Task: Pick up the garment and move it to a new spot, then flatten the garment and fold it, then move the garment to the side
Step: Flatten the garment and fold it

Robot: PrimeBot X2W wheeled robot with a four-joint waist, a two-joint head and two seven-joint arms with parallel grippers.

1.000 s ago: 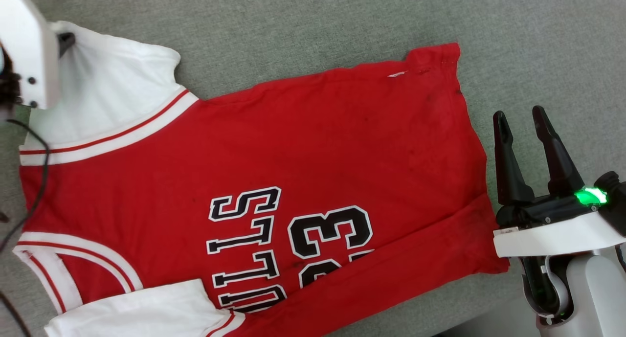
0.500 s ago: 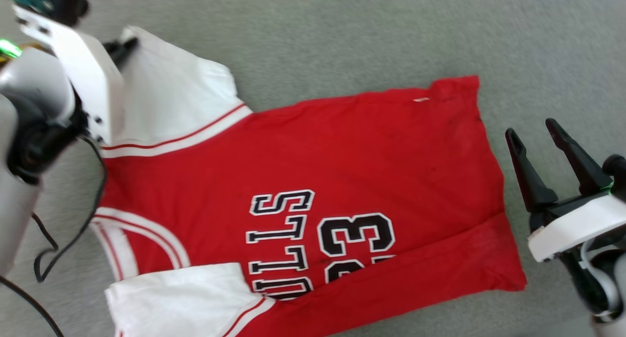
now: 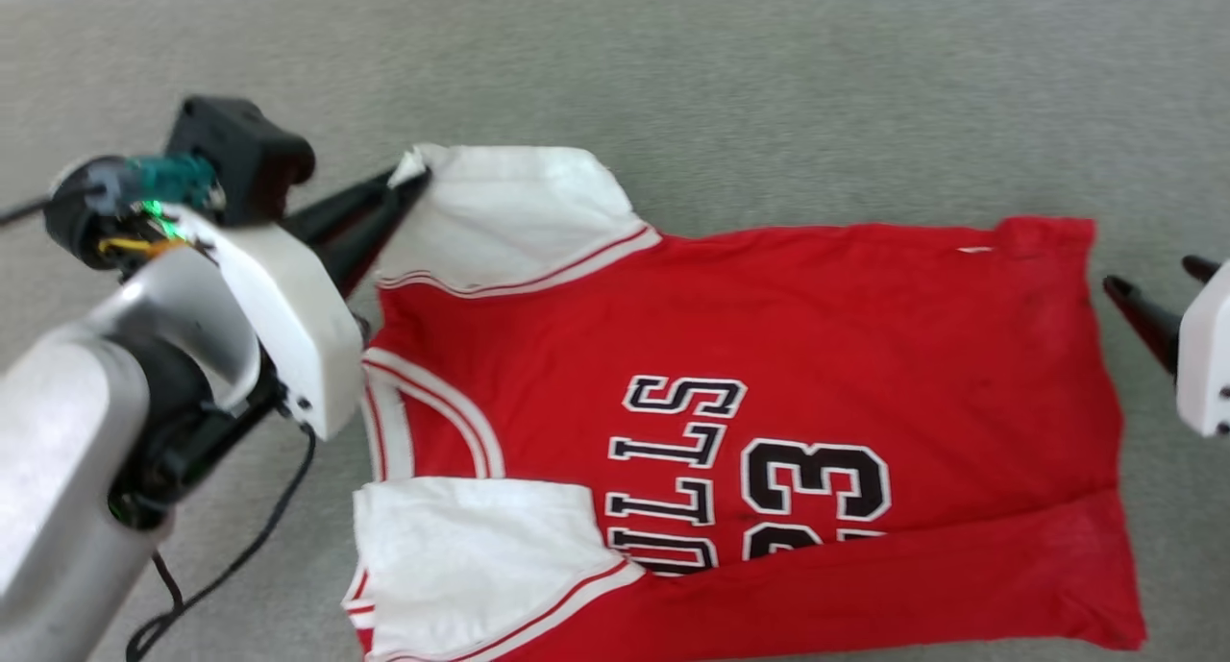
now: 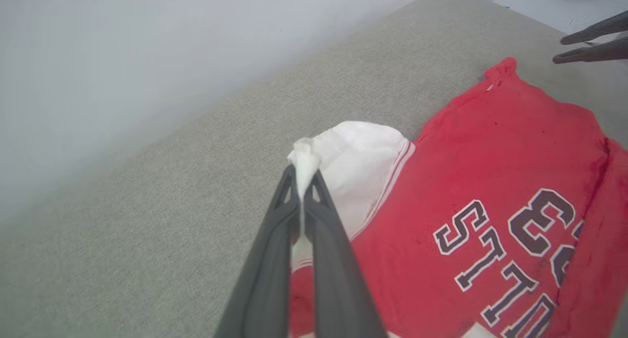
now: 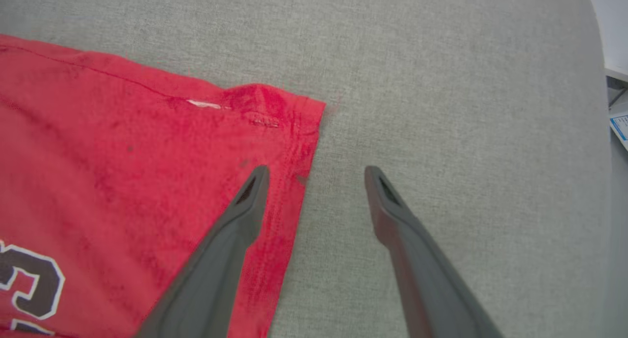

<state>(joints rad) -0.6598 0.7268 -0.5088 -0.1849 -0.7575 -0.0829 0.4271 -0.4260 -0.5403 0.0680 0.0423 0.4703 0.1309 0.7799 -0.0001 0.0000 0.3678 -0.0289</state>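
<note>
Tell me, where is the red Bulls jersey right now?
In the head view the jersey lies on the grey cushion, between the left gripper, pinching its far white sleeve, and the open right gripper by its hem.

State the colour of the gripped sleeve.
Sleeve is white with red-striped trim; best in left wrist view.

Your left claw — fingers pinched tight on the garment, pale forearm reaching forward. Your right claw — fingers spread wide apart.
</note>
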